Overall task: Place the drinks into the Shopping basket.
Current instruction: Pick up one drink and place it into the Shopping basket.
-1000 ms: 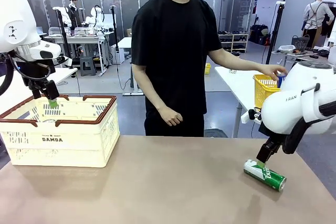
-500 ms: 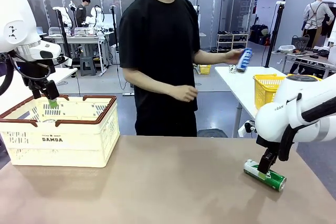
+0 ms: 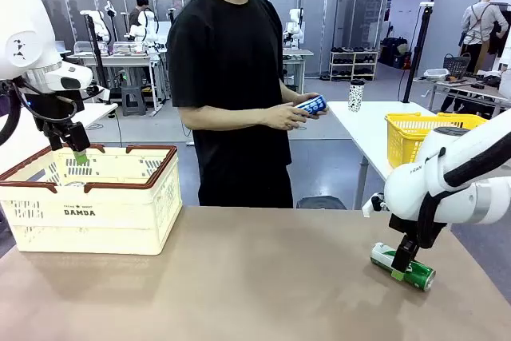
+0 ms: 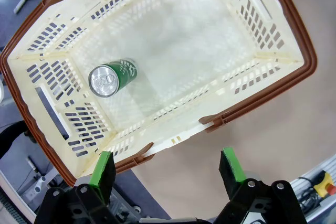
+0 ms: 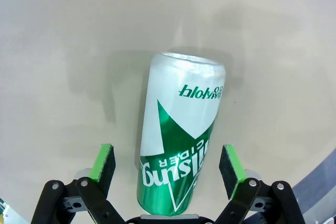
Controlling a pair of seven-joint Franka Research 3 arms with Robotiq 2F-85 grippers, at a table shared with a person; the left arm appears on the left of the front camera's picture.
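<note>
A green and white drink can (image 3: pixel 403 267) lies on its side on the table at the right. My right gripper (image 3: pixel 402 265) stands open over it, one finger on each side of the can (image 5: pixel 178 145), the pads clear of its sides. The cream Shopping basket (image 3: pixel 89 197) with a brown rim stands at the left. Another green can (image 4: pixel 112 77) stands upright inside the basket (image 4: pixel 286 56). My left gripper (image 3: pixel 78 154) hangs open above the basket's rim, holding nothing. Behind the table a person holds a blue can (image 3: pixel 311 105) in both hands.
A yellow basket (image 3: pixel 415 135) sits on a white side table at the far right, with a spotted cup (image 3: pixel 356 95) behind it. The brown table (image 3: pixel 263 285) is bare between the Shopping basket and the lying can.
My right gripper has come down around the lying can. The person took a blue can from the side table and turned back, now holding it in front of the body.
</note>
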